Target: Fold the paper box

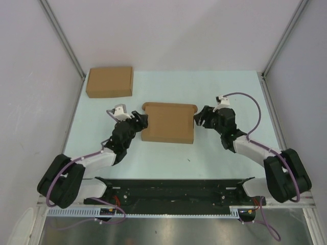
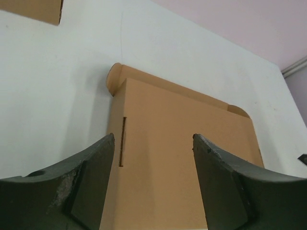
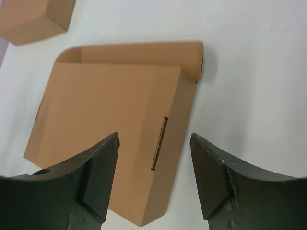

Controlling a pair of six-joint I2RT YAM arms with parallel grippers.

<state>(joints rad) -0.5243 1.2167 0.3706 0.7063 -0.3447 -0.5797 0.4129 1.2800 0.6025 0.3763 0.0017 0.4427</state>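
Far left on the pale worktop (image 1: pixel 168 87), well beyond the left jaws and off to their left: a second box (image 1: pixel 109 81), brown, closed and flat, apart from everything else.

Next, the left arm (image 1: pixel 120 138), stretched in low from the near edge. Left jaws released, grasping nothing, dark fingers (image 2: pixel 91 177) spread to either side. Straight ahead of them, running away between the two fingers: the paper box (image 2: pixel 182 158), brown cardboard, closed up and lying flat in the middle of the worktop. Along its left edge, just ahead of the left finger, a thin slit (image 2: pixel 122 141). At the far edge, a narrow flap (image 2: pixel 114 79) with rounded ends, sticking out past the top. Hard to tell whether the fingertips touch the cardboard; possibly just short of it.

On the far side of the box, the right arm (image 1: pixel 230 130), facing its right edge. Right jaws also released, fingers (image 3: pixel 96 177) wide apart, nothing pinched. Paper box (image 3: pixel 110 120) just ahead of them and a little to their left, a matching slit (image 3: pixel 159 143) showing between the two fingers. Second box (image 3: pixel 33 19) far off, up and to their left.
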